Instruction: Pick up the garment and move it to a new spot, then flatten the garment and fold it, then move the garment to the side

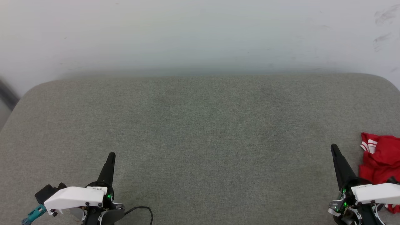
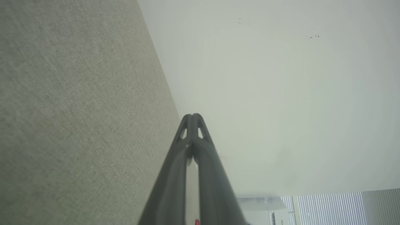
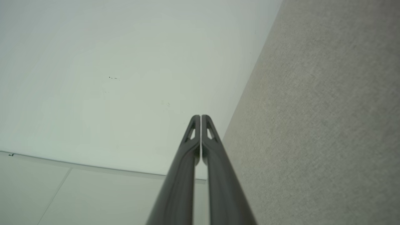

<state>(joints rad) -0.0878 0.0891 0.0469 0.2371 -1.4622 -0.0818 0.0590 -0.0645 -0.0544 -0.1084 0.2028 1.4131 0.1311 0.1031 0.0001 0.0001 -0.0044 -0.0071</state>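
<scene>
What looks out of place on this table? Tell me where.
The garment lies crumpled in a heap at the right edge of the table, beside the shut right gripper, not spread flat. Part of it runs out of the head view. Dark scuff marks smudge the wall at upper right.

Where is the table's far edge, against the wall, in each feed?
Head view: the table's far edge runs across the upper third, side to side.
Left wrist view: it slants from the top down toward the shut left end effector, table on the left.
Right wrist view: it slants from the top down toward the shut right end effector, table on the right.
Shared landmark: the white wall beyond it.
</scene>
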